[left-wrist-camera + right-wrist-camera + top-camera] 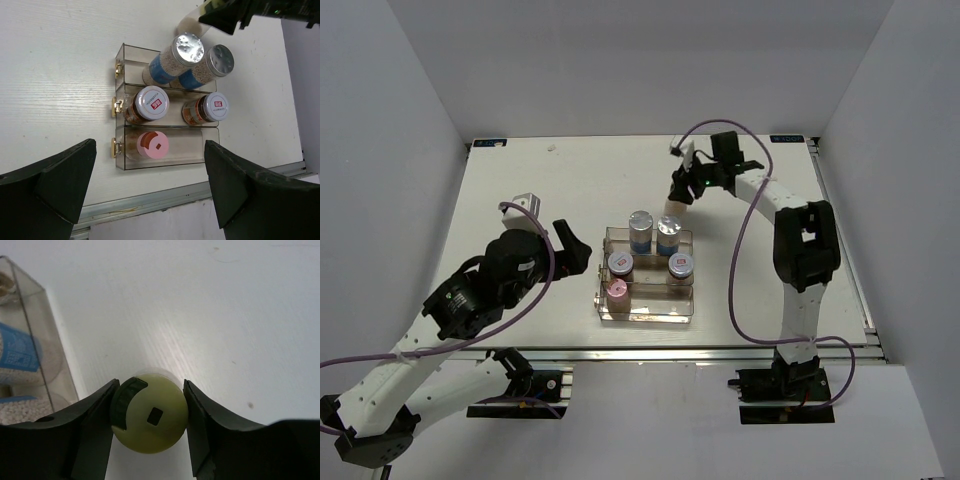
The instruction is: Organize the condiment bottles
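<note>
A bottle with a yellow-green cap [159, 426] is being moved just behind the clear rack [648, 312]. My right gripper [150, 386] is shut on it, one finger pressed against each side of the cap; its pale body [672, 209] shows below the fingers. In the rack stand two silver-lidded, blue-labelled jars [188, 49] [220, 60] on the back tier and two white-red-lidded jars [153, 102] [216, 106] on the middle tier. A pink-capped bottle [151, 145] stands front left. My left gripper [150, 200] hangs open above the table left of the rack, holding nothing.
The front tier of the rack [185, 145] has free room to the right of the pink-capped bottle. The metal rail of the table's near edge [165, 197] runs below the rack. Grey walls close in both sides.
</note>
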